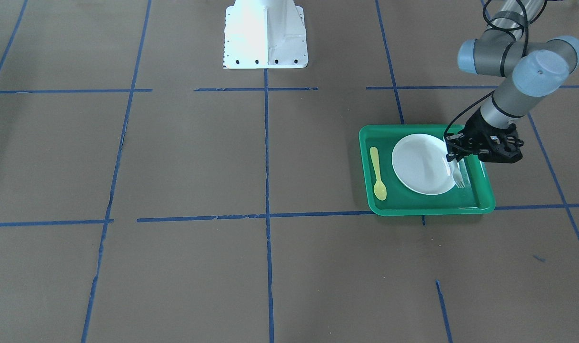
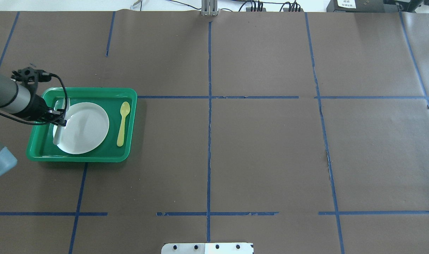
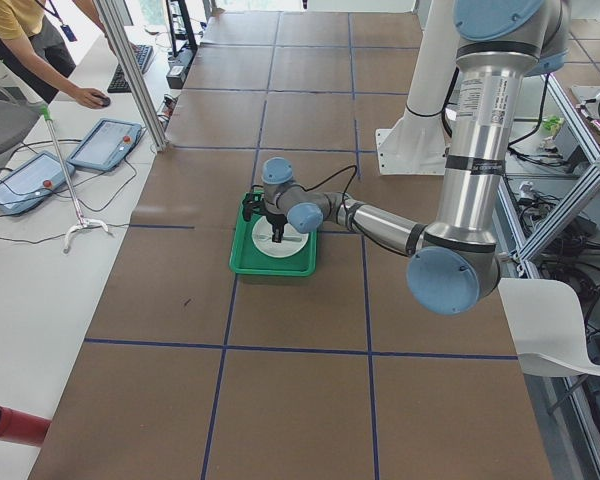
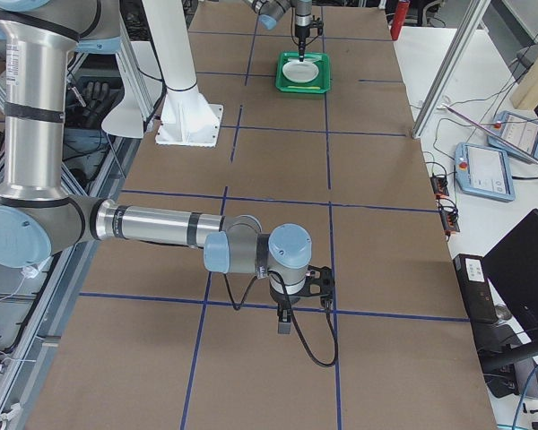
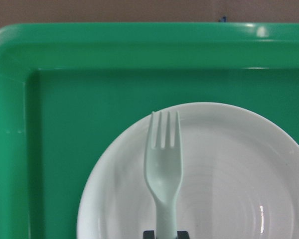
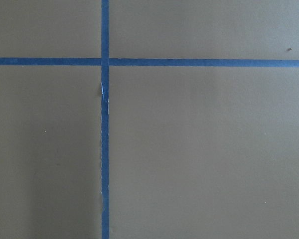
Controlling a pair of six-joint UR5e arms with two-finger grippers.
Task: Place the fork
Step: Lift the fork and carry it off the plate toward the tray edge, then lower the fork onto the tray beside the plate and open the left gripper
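The pale translucent fork (image 5: 163,164) is clamped by its handle in my left gripper (image 1: 454,159), which is shut on it. The fork hangs low over the edge of the white plate (image 1: 420,164) in the green tray (image 1: 427,204), tines pointing away from the robot. I cannot tell whether it touches the plate. In the overhead view the gripper (image 2: 61,121) is at the plate's (image 2: 85,127) left side, with the fork (image 2: 57,135) running along it. My right gripper (image 4: 284,327) hovers over bare table far from the tray; I cannot tell if it is open or shut.
A yellow plastic spoon (image 1: 377,174) lies in the tray on the plate's other side, also in the overhead view (image 2: 122,121). The white robot base (image 1: 265,38) stands at the table's middle edge. Brown table paper with blue tape lines surrounds the tray.
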